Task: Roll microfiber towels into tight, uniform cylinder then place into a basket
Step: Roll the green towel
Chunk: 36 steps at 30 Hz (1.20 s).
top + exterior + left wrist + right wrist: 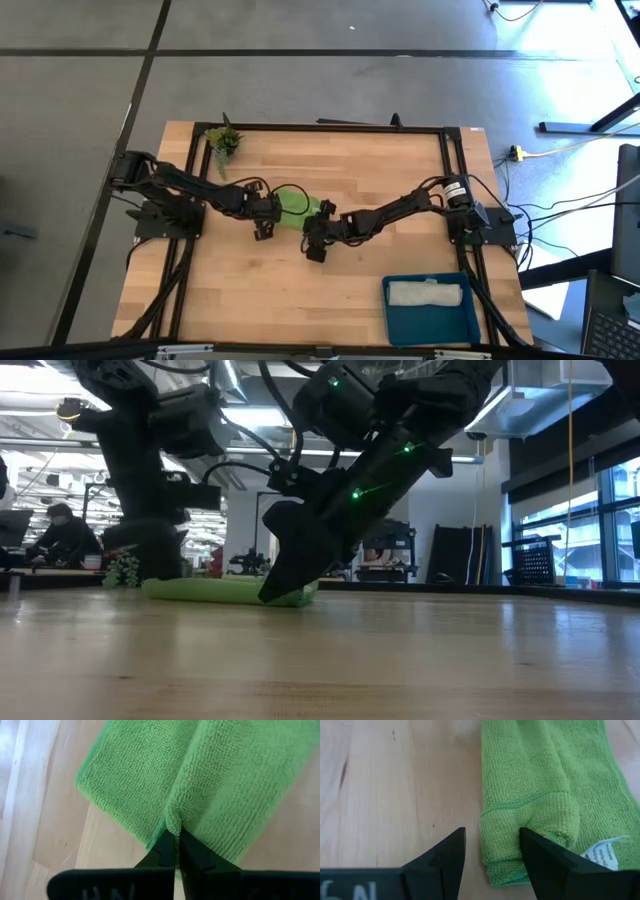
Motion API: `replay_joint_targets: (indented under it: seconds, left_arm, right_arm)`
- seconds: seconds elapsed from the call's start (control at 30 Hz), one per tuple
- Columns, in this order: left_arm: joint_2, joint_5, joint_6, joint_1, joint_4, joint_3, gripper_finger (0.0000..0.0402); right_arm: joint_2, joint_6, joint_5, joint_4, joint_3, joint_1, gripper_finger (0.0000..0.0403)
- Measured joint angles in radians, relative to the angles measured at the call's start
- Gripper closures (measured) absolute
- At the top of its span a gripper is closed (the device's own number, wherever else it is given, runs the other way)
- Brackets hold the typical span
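High view: your left gripper (264,222) jaws pinch the green towel (293,203); right gripper (318,240) jaws released beside it; roll next.

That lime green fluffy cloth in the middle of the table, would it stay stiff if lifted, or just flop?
The lime green microfibre towel would probably flop: it puckers where the left end effector pinches it. It looks light and lies flat in soft folds. Its nap likely grips rather than slips.
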Motion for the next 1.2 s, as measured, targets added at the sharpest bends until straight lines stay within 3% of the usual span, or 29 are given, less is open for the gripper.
replay_joint_targets:
  seconds: [0.47,1.2]
  left_arm:
    - [-0.035,-0.048,0.175,-0.019,0.066,0.022,0.0402]
    - [-0.011,-0.015,0.173,0.051,0.139,-0.054,0.0402]
  right_arm:
    - [0.0,-0.001,-0.027,-0.012,0.0,-0.001,0.0215]
    - [0.0,0.019,-0.038,-0.012,0.0,-0.001,0.0214]
